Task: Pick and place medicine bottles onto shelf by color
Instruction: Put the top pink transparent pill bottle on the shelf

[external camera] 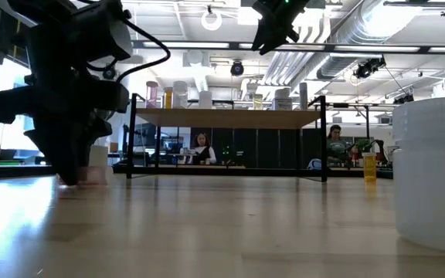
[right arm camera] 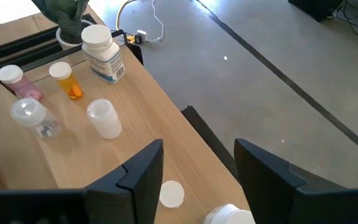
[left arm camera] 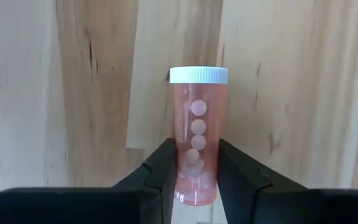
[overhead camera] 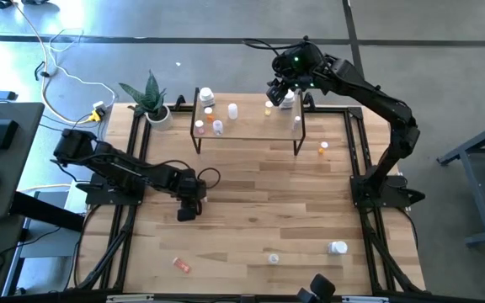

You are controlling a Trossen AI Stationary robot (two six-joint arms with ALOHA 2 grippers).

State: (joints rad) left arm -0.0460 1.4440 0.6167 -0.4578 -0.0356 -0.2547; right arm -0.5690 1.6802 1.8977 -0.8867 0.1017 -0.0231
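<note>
Left gripper (left arm camera: 194, 180): closed on a pink pill bottle (left arm camera: 196, 134), long axis running straight out from the fingers, low over the surface (overhead camera: 251, 202), seemingly flat. Shelf (overhead camera: 251, 122) lies beyond. Right gripper (right arm camera: 197, 168): open, empty, over shelf's right end.

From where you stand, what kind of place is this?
Probably a robotics lab or open workshop. Exposed ducts run under the ceiling, people sit at desks behind the table, and cables trail across a bare concrete floor.
</note>
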